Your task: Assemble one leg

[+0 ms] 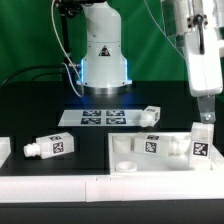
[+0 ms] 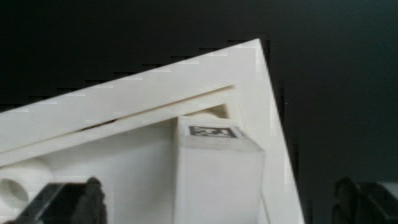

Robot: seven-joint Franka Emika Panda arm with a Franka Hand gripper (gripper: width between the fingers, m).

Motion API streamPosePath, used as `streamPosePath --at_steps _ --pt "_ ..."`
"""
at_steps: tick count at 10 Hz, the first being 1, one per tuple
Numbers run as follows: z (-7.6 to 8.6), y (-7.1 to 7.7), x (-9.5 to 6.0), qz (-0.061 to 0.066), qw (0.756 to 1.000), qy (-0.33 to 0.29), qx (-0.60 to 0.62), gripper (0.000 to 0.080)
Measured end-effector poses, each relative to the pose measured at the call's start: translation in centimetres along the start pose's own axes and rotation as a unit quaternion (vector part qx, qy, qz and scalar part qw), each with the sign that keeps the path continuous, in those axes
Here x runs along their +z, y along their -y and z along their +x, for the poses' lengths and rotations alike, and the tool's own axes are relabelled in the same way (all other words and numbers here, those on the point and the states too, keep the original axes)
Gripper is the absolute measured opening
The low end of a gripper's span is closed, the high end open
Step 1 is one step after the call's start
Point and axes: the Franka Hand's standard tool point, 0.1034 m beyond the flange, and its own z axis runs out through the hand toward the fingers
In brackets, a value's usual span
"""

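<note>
A leg (image 1: 200, 143) stands upright at the corner of the big flat white panel (image 1: 130, 160) on the exterior view's right, its tag facing the camera. My gripper (image 1: 205, 112) hangs just above it, open and holding nothing. In the wrist view the same leg (image 2: 222, 165) shows end-on with its tag, between my two dark fingertips (image 2: 71, 200), which stand wide apart on either side without touching it; the gripper (image 2: 217, 208) is centred over it. The panel's corner (image 2: 205, 85) lies behind the leg.
Another leg (image 1: 150, 143) lies on the panel. A leg (image 1: 52, 147) lies on the table at the exterior view's left, and one (image 1: 150, 116) lies beside the marker board (image 1: 100, 117). The robot base (image 1: 103, 55) stands at the back.
</note>
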Motion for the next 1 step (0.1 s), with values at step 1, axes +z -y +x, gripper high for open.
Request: streamPosePath --at_steps 1 --pt "0.07 -0.1 0.2 -0.001 1.0 -0.001 0.0 0.0649"
